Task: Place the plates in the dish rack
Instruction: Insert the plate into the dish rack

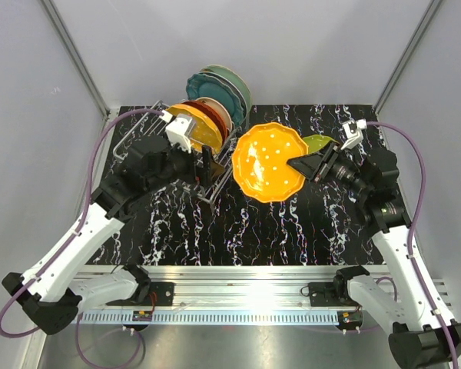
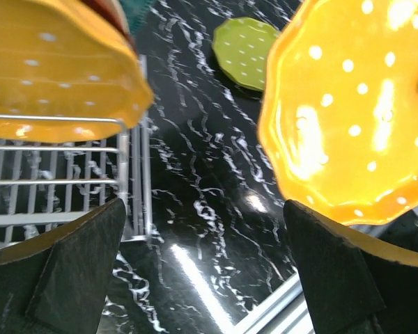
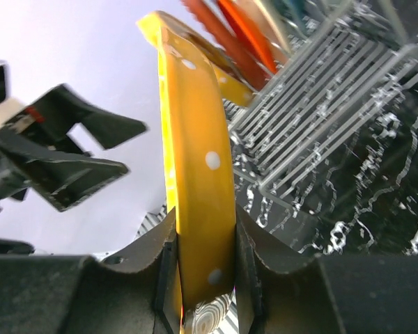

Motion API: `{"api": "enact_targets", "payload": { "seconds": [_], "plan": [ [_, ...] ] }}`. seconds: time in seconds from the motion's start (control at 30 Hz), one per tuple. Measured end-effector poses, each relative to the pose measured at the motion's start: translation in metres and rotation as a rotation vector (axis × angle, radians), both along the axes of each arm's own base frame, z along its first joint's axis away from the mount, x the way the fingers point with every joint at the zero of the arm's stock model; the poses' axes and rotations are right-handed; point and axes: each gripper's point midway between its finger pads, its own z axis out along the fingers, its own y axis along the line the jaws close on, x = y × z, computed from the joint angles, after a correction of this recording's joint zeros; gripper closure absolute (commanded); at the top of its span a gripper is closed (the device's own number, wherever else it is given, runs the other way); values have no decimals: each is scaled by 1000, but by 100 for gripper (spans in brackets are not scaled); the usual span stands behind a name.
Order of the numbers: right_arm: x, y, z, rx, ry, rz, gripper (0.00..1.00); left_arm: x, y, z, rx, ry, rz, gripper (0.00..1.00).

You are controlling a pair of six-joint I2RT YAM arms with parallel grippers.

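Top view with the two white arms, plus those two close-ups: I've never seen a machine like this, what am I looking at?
Two robot arms are mounted on a metal frame along the edge of a black marbled table. The wide picture looks down from above; the other two come from a camera on each wrist. The right gripper pinches a dotted orange-yellow plate by its rim. The left gripper is open and empty, near the dish rack, which holds several plates. A lime green plate lies on the table.

White arms [image 1: 69, 246], black joints [image 1: 150, 165], purple cables [image 1: 388, 125], black jaws.
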Motion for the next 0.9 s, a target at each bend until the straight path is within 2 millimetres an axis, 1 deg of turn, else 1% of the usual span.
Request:
{"api": "enact_targets", "payload": {
  "seconds": [0.03, 0.1, 0.13, 0.2, 0.23, 0.27, 0.33, 0.37, 0.47, 0.5, 0.6, 0.73, 0.9],
  "plan": [
    [-1, 2, 4, 2, -11, 10, 100, 0, -4, 0, -10, 4, -15, 1],
    [-4, 8, 12, 8, -34, 37, 100, -1, -15, 1, -42, 22, -55, 6],
    [-5, 10, 15, 10, -44, 50, 100, -2, -21, 1, -58, 28, -73, 10],
    [-9, 16, 18, 14, -56, 75, 100, -3, -31, 4, -94, 42, -110, 21],
    [-11, 18, 18, 14, -57, 86, 100, -4, -35, 6, -111, 44, -127, 25],
    [-13, 21, 18, 15, -58, 96, 100, -5, -38, 8, -123, 46, -140, 33],
    [-15, 24, 19, 16, -60, 113, 100, -6, -44, 9, -145, 56, -162, 46],
    [-17, 26, 19, 16, -63, 122, 100, -6, -46, 9, -152, 60, -170, 59],
    [-21, 31, 21, 16, -78, 144, 100, -7, -50, 9, -160, 67, -187, 74],
    [-22, 33, 21, 12, -85, 150, 100, -7, -50, 9, -158, 67, -188, 85],
    [-23, 36, 20, -8, -110, 161, 100, -7, -48, 7, -145, 68, -184, 100],
    [-23, 43, 21, -52, -164, 172, 100, -6, -41, 4, -120, 76, -156, 100],
    [-26, 59, 29, -124, -273, 197, 100, -3, -27, 9, -73, 31, -109, 100]
  ]
}}
